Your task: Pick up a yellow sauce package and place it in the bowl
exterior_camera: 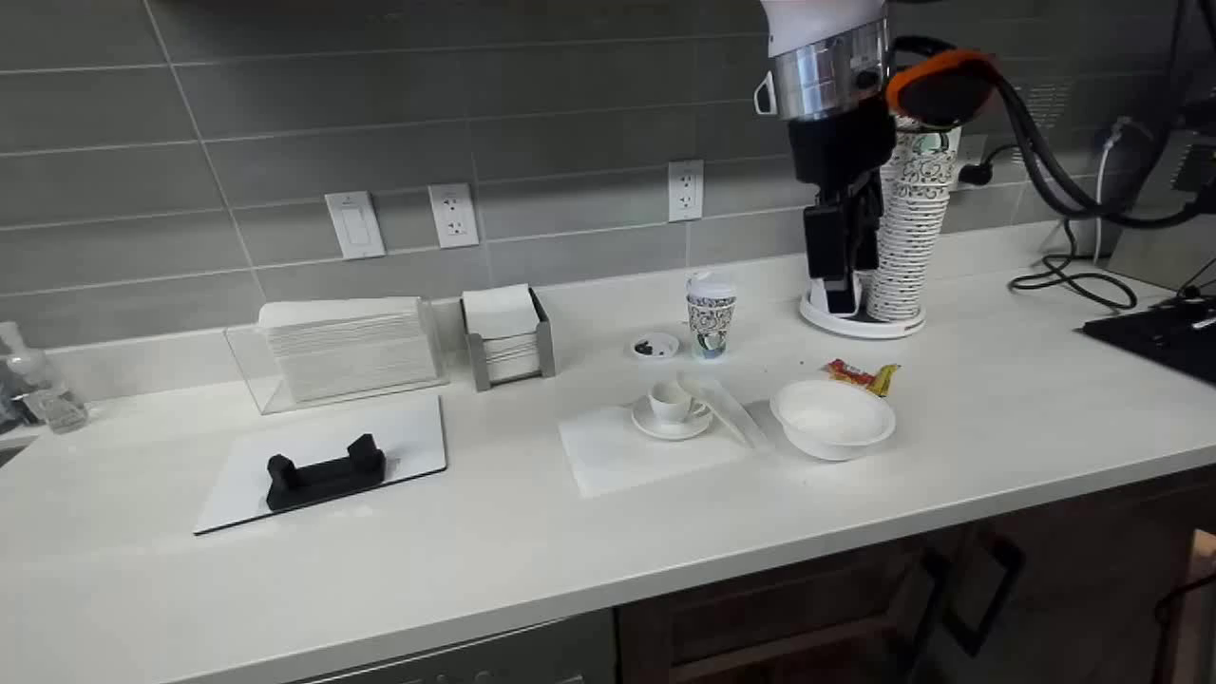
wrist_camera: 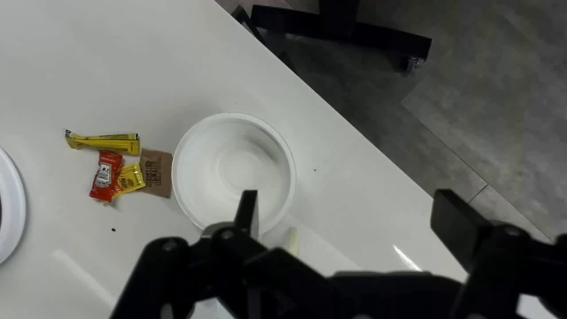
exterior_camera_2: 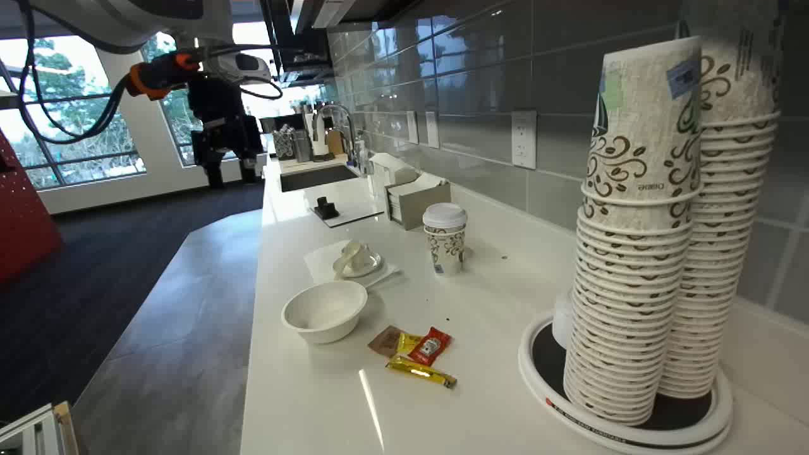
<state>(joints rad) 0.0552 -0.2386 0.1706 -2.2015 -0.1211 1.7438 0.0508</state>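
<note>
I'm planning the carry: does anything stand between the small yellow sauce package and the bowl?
Yes, but only something low: the brown packet lies flat between the small yellow sauce package and the bowl. Lifting over it and the bowl's rim should probably suffice.

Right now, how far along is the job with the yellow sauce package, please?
Done: nothing visible; the bowl holds no package. In hand: nothing; the fingers stand open. Left: the grasp and the placing, since the yellow sauce package lies on the counter.
</note>
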